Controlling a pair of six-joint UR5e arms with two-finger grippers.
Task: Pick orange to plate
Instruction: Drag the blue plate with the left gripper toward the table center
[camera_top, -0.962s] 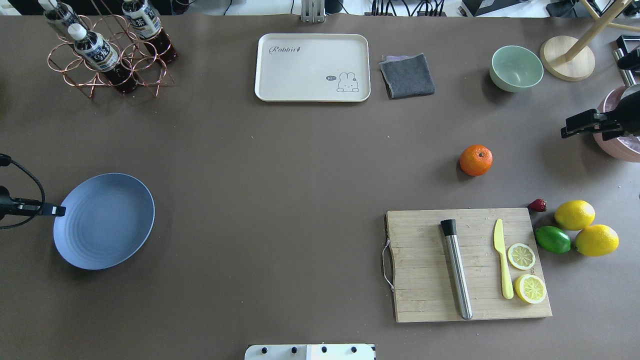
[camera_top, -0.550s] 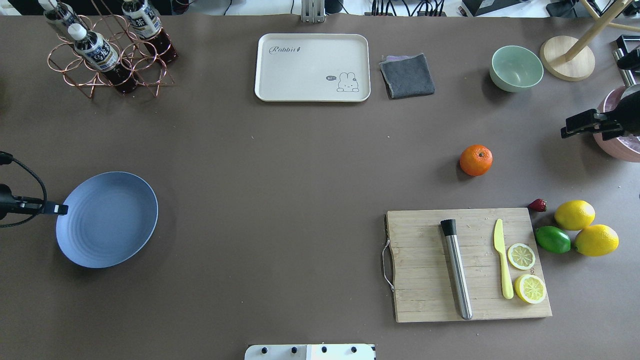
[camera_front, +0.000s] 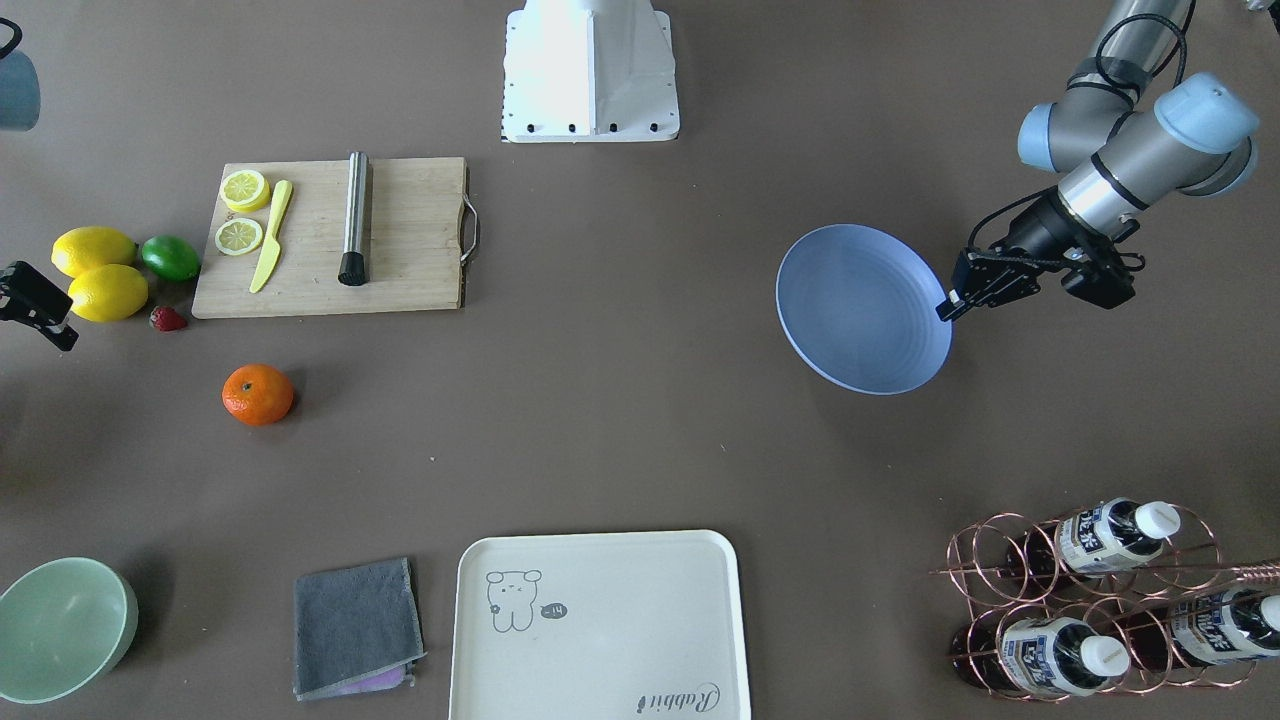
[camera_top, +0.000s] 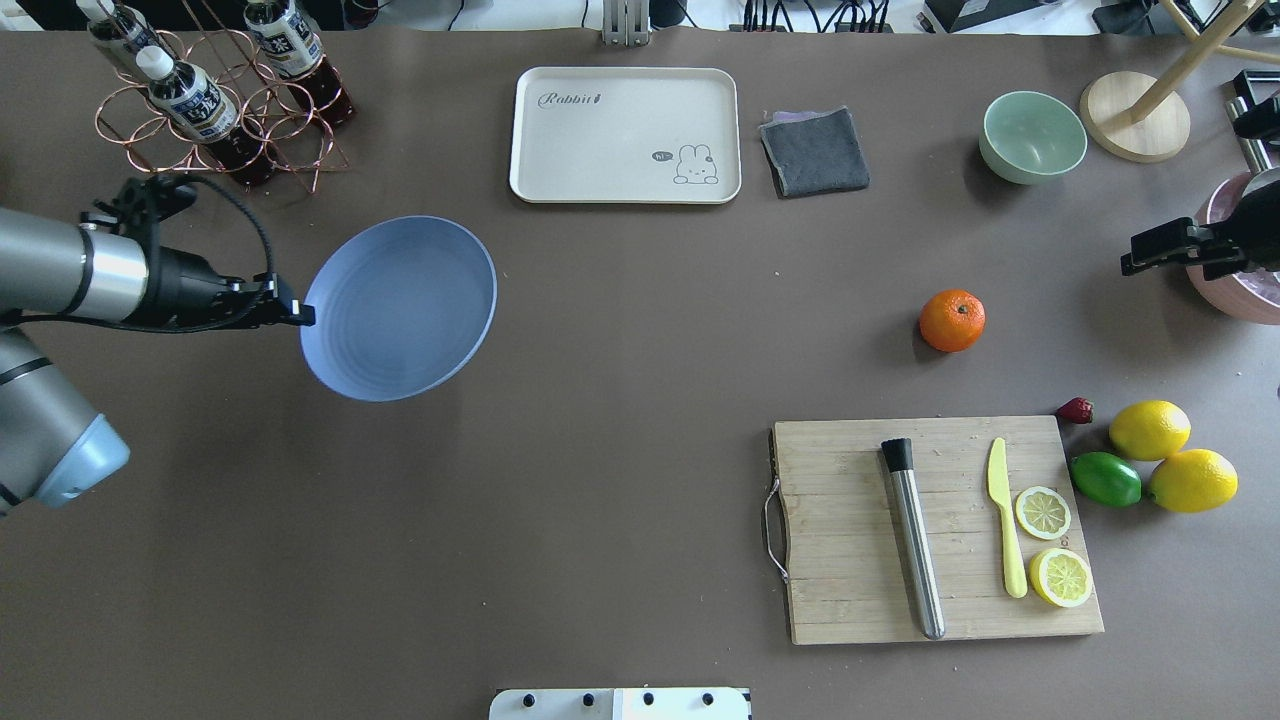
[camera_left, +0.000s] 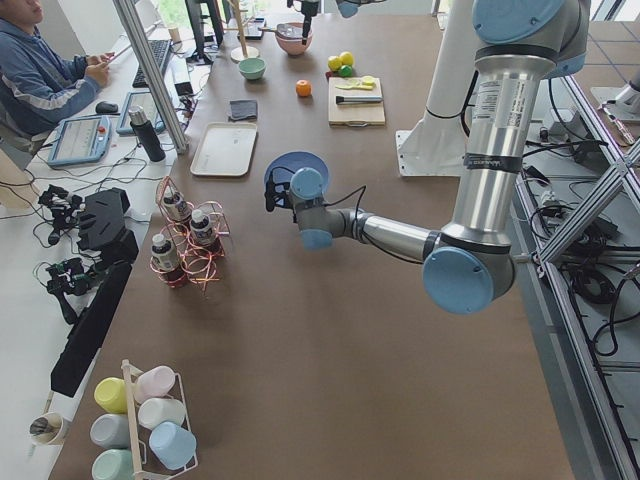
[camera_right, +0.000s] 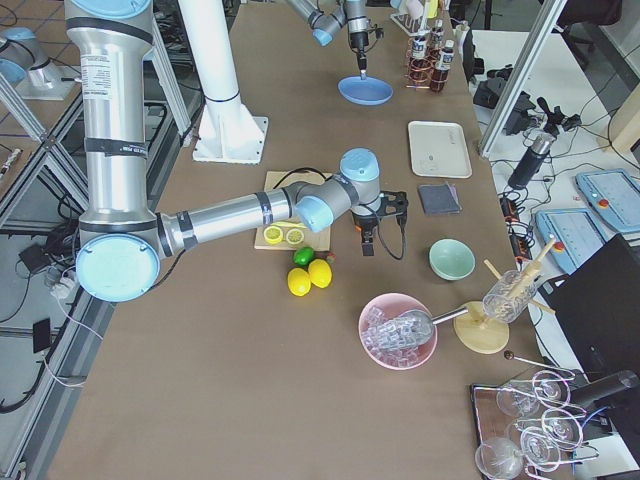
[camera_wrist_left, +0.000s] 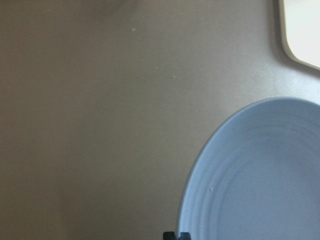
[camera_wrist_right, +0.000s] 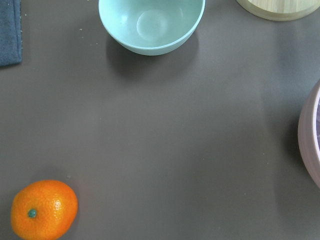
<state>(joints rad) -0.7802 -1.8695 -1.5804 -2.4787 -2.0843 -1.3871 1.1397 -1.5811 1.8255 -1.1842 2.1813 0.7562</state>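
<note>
Looks like plate-bringing: round periwinkle-blue plate (camera_top: 400, 310) pinched by its rim in the left gripper (camera_top: 303, 316), well apart from the small round bright-orange fruit (camera_top: 952, 320) near the wooden cutting board (camera_top: 850, 520). Needed next: setting it closer, then grasping the fruit with the right gripper (camera_top: 1135, 262), spread impossible to tell.

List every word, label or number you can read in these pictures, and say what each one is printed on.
"Rabbit": cursive lettering in one corner of the cream rectangular tray.
"hi~": inside the tiny dark speech bubble beside the rabbit drawing on the same tray; very small, so this reading is uncertain.
Labels on the white-capped dark bottles: printed characters are there, but too small and blurred to read.
No other text is readable.
</note>
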